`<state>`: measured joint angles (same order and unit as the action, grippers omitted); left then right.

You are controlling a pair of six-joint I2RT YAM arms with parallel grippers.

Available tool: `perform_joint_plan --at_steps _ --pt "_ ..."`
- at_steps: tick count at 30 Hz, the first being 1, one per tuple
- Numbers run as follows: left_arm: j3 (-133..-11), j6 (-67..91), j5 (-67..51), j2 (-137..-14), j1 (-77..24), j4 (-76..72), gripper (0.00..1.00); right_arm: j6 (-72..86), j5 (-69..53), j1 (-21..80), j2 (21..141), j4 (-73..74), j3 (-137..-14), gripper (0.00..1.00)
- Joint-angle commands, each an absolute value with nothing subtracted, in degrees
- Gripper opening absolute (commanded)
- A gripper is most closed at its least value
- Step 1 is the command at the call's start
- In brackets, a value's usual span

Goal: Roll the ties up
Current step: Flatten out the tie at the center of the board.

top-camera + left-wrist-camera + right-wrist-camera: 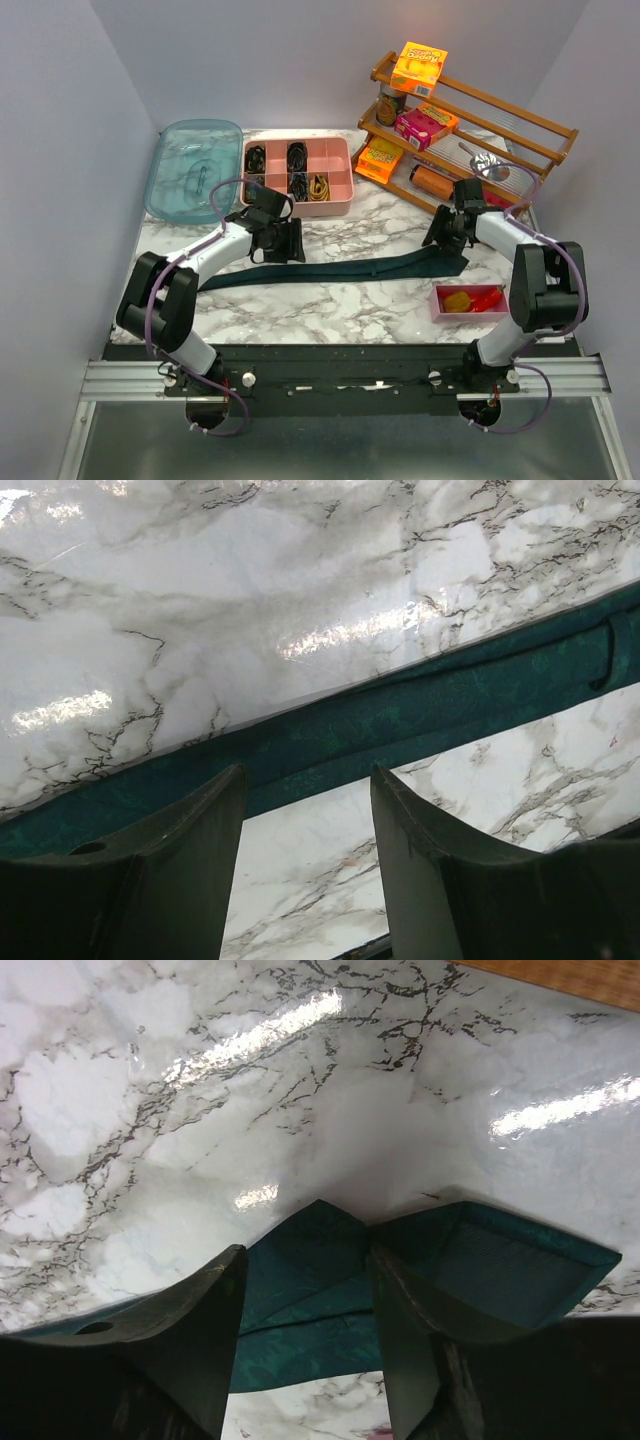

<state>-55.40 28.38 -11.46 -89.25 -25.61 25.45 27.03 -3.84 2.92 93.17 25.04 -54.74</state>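
One of the ties (340, 270), long and dark teal, lies flat across the marble table from the left arm to the right arm. My left gripper (278, 243) hovers at its narrow part. In the left wrist view the tie (400, 710) runs as a band just past the tips of my left gripper (307, 780), which is open over bare marble. My right gripper (445, 235) is at the wide end. There the pointed, partly folded tie (310, 1290) lies between the fingers of my right gripper (305, 1260), whose jaws stand apart.
A pink divided organizer (300, 208) at the back holds dark coils (297, 155) and a mustard coil (318, 187). A clear teal lid (195, 170) lies to its left. A wooden rack (520, 120) with boxes stands back right. A small pink tray (437, 305) sits front right.
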Motion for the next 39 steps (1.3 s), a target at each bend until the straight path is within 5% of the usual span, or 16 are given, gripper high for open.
perform_joint_plan --at_steps 1,2,4,9,21,39 --pt "-57.0 27.8 -12.5 -90.3 -26.1 25.5 0.63 27.3 -5.1 2.7 95.4 23.7 -55.1 0.59" --pt "-57.1 27.9 -12.5 -90.4 -26.1 25.6 0.63 27.2 -5.0 2.7 95.7 23.7 -55.1 0.59" --pt "-57.3 27.9 -12.4 -90.4 -26.2 25.8 0.63 27.4 -4.7 2.7 96.1 23.7 -55.2 0.31" --pt "-57.4 27.9 -12.0 -90.4 -26.4 26.0 0.63 27.4 -4.2 2.7 95.4 23.8 -55.3 0.03" --pt "-58.5 27.8 -12.1 -92.5 -27.1 25.3 0.63 26.1 -1.3 2.7 80.5 26.5 -50.6 0.00" --pt "-60.0 27.5 -12.1 -93.6 -29.2 25.0 0.62 27.9 5.3 2.5 80.4 26.5 -44.2 0.01"
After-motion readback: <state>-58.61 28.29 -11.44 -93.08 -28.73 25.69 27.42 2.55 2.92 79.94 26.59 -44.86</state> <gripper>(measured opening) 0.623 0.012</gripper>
